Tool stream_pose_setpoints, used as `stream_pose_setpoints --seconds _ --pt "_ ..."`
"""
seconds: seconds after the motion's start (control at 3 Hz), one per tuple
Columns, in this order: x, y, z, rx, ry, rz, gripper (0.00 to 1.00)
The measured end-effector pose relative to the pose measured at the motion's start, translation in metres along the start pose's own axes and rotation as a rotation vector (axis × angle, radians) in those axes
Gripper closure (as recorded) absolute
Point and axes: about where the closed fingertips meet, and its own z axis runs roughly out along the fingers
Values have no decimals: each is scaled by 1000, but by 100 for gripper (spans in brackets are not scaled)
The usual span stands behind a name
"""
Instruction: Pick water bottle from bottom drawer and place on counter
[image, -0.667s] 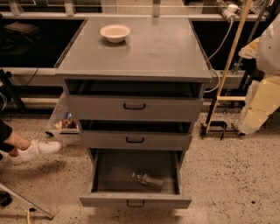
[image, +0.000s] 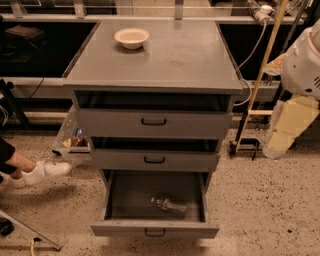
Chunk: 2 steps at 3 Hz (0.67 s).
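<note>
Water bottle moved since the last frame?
No. The water bottle keeps its spot on the bottom drawer floor, right of the handle. The gripper is in view below the arm at right.

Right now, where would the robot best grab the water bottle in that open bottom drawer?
Probably across the middle of the water bottle, coming straight down from above: it lies on its side on the floor of the bottom drawer, whose walls block side approaches. The gripper is in view below the arm at right.
</note>
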Motion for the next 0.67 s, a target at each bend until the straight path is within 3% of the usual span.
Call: stream_pose_setpoints --seconds 0.33,0.67 --pt "-9 15 93 -130 -79 10 0" --pt "-26 52 235 -313 -130 44 0"
